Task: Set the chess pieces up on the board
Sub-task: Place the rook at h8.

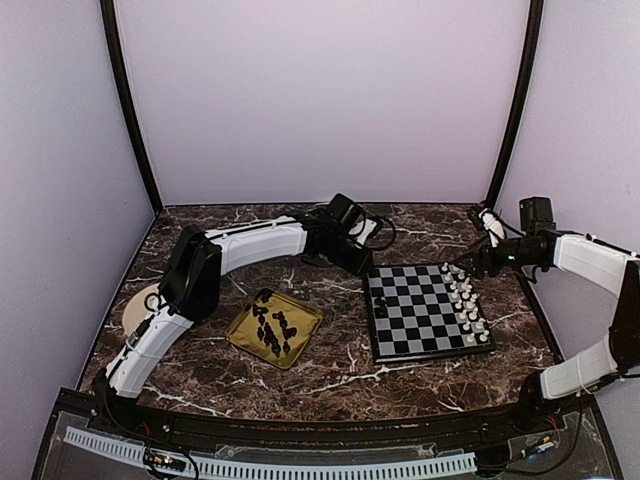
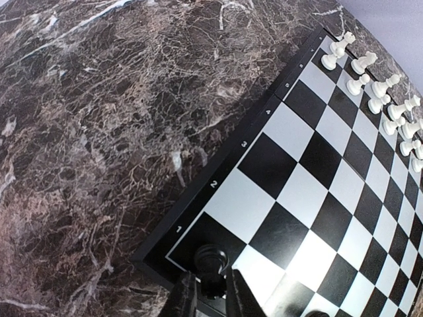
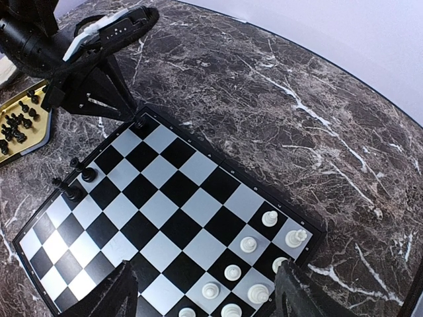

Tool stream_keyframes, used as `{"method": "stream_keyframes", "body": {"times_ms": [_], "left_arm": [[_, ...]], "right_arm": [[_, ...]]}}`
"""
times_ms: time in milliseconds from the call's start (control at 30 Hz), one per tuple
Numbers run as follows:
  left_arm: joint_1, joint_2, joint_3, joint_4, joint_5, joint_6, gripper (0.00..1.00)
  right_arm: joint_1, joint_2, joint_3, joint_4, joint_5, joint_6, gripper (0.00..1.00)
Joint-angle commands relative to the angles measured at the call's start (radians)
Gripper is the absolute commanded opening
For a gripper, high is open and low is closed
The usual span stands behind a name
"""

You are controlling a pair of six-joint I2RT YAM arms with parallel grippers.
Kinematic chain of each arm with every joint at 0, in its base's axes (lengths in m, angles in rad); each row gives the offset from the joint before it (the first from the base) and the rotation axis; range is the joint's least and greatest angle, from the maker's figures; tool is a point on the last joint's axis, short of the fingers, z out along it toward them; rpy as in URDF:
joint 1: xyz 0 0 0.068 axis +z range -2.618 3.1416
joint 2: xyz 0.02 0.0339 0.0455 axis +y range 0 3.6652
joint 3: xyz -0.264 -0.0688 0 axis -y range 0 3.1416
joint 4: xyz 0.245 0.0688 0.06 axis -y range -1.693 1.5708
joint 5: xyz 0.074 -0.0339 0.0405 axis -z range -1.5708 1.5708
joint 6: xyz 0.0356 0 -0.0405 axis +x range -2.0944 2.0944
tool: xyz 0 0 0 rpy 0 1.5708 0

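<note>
The board [image 1: 425, 310] lies right of centre. White chess pieces [image 1: 465, 300] fill its right edge. Two black pieces [image 3: 78, 183] stand near its left edge, and several more lie in the gold tray [image 1: 240, 335]. My left gripper [image 2: 211, 290] is at the board's far left corner [image 2: 258, 198], its fingers hugging a black chess piece [image 2: 213, 261] that stands on the corner square. My right gripper [image 3: 205, 277] hangs open above the board's right part, nothing between its fingers, with white pieces [image 3: 248, 244] below it.
A round pale plate [image 1: 140, 305] lies at the table's left edge, partly under the left arm. The left arm [image 1: 250, 245] arches over the tray and the table's middle. Tent walls close in the back and both sides.
</note>
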Motion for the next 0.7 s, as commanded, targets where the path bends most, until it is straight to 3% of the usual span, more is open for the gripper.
{"method": "stream_keyframes", "body": {"times_ms": [0, 267, 667], "left_arm": [[-0.001, 0.001, 0.025, -0.004, 0.021, -0.012, 0.2], [-0.001, 0.003, 0.026, -0.003, 0.021, -0.015, 0.26], [-0.001, 0.013, 0.024, 0.006, 0.034, -0.015, 0.22]], "right_arm": [[0.004, -0.007, 0.016, -0.002, 0.002, -0.009, 0.71], [0.004, -0.002, 0.015, -0.003, -0.002, -0.008, 0.71], [0.004, 0.008, 0.018, -0.006, -0.003, -0.009, 0.72]]}}
